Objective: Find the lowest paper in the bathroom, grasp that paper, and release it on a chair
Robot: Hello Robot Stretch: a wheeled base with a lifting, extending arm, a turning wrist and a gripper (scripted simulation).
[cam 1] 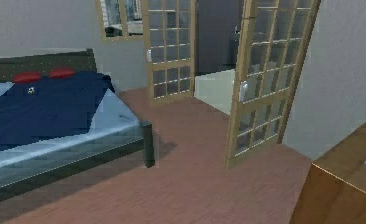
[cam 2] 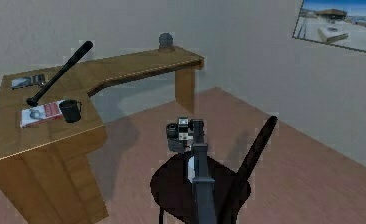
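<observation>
A dark chair (cam 2: 253, 160) with a round seat and a curved back stands on the wooden floor at the arm side view's bottom middle. My arm rises over its seat, and the gripper (cam 2: 177, 137) sits at the arm's end beside the two white marked squares. The chair seat lies right under and behind it, so I cannot tell whether it holds anything. A flat white paper-like thing (cam 2: 37, 116) lies on the wooden L-shaped desk (cam 2: 121, 70) at the left.
On the desk are a black bat (cam 2: 61, 72), a black mug (cam 2: 69, 110) and a small grey object (cam 2: 166, 42). A picture (cam 2: 339, 22) hangs on the wall. Ahead, a blue bed (cam 1: 51, 120) stands left; glass-paned doors (cam 1: 271, 75) flank an open doorway (cam 1: 216, 50).
</observation>
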